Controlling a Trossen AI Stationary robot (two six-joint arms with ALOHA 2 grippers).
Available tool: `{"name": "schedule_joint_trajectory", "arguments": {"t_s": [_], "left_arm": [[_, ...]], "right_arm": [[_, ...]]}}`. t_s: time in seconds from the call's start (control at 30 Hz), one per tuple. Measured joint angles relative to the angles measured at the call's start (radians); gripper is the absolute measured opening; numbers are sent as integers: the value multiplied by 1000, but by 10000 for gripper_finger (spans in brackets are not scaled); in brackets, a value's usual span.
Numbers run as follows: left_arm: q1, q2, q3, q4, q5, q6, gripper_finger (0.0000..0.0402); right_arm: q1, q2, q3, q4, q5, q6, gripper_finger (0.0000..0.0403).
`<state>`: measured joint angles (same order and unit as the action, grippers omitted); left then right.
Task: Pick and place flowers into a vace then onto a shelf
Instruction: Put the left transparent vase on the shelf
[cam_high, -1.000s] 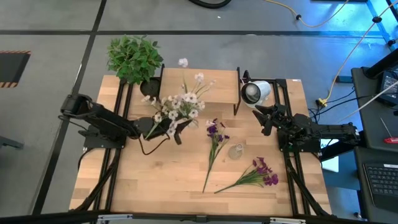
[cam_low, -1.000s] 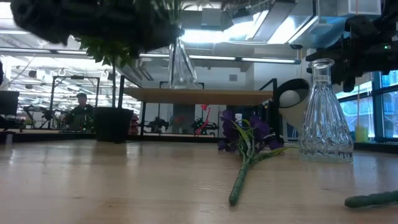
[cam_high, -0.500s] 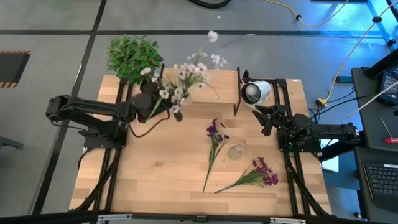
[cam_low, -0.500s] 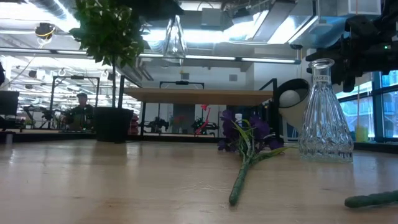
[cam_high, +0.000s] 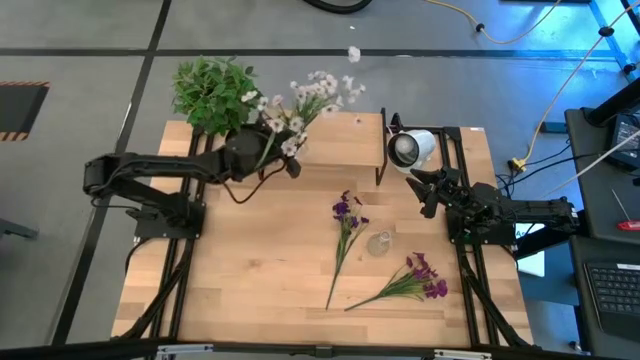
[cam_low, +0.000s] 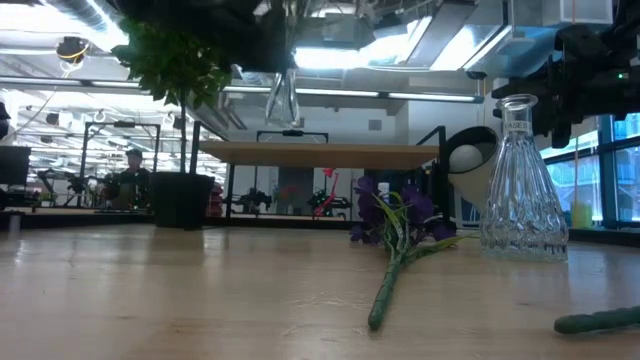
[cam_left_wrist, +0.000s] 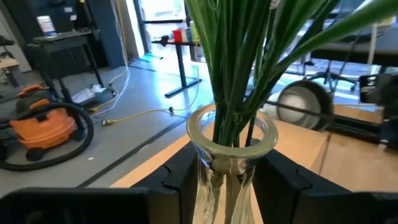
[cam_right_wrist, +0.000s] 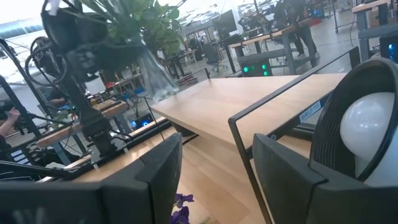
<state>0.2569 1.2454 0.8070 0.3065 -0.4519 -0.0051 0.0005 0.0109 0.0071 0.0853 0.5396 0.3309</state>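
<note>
The left gripper (cam_high: 262, 158) is holding a glass vase (cam_left_wrist: 231, 163) by its neck, its two fingers pressing on both sides of the glass, and the vase is hanging in the air near the left end of the shelf (cam_high: 340, 140), with its base above the level of the plank (cam_low: 320, 153) in the low view. The white-pink flowers (cam_high: 305, 100) are standing in this vase and are leaning out over the far edge of the table, next to the potted plant (cam_high: 215, 92). The right gripper (cam_high: 428, 192) is waiting at the right side of the table with its fingers spread and empty, close to a white lamp (cam_high: 408, 148). Two bunches of purple flowers (cam_high: 345, 215) are lying on the tabletop (cam_high: 250, 280), and a second glass vase (cam_low: 520, 185) is standing between them. The main risk, I think, is that the vase is being held only at its narrow smooth neck, so it could be slipping or swinging if the arm is moving quickly. The long stems are making the load top-heavy and tilted, and if the base is touching the plank at an angle the vase could be tipping over on release. The blossoms could also be catching in the leaves of the plant, and the vase could be striking the black frame of the shelf if it is coming in too low.
</note>
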Motion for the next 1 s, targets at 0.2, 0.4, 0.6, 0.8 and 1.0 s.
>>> {"name": "schedule_joint_trajectory", "arguments": {"t_s": [0.2, 0.4, 0.6, 0.8, 1.0], "left_arm": [[31, 69, 0, 82, 2, -9, 126], [53, 117, -1, 119, 2, -27, 118], [75, 130, -2, 110, 2, -47, 127], [83, 130, -2, 106, 1, -60, 124], [84, 130, -2, 71, -7, -72, 142]], "right_arm": [[0, 0, 0, 0, 0, 0, 198], [0, 0, 0, 0, 0, 0, 198], [0, 0, 0, 0, 0, -3, 198], [0, 0, 0, 0, 0, -24, 198], [0, 0, 0, 0, 0, -52, 198]]}}
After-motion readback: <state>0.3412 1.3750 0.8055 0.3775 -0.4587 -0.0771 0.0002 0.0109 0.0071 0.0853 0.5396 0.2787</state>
